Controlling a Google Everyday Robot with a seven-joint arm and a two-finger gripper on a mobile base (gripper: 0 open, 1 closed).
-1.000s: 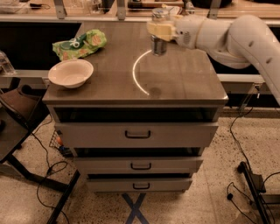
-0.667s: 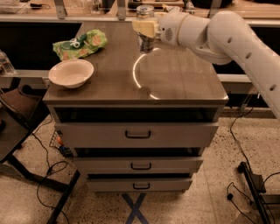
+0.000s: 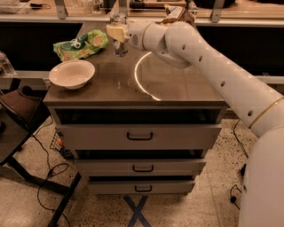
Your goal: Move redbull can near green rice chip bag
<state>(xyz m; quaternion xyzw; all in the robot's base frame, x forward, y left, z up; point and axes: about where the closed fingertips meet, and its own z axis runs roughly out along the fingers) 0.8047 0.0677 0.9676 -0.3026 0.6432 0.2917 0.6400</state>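
A: Quick rundown, front to back?

B: Nearest is the drawer stack under the table. On top, at the front corner on the bag's side, there's a white bowl, empty. Behind it is the green rice chip bag, lying crumpled. Then the redbull can, upright near the back edge, just beside the bag's inner end w/ a small gap btwn them. Far back there's a tan-brown bag behind the arm.

A: And the arm's business end?

B: The gripper is at the can, arm reaching in across the back of the table. Fingers are clamped on the can's mid-body; one pale pad shows across it.

A: Can down or in the air?

B: In the air, the base isn't touching the top. Looks well above it.

A: So what's the step?

B: Placement, I'd say. Can is already close to the bag, so no more sideways travel needed imo. Best to lower straight, hold it vertical and let the base sit flat before letting go. Open the fingers evenly so neither pad nudges it; it's tall & slim, prob. tips easily. Then lift clear straight up, not sideways, so the wrist doesn't clip the can top or rumple the bag.
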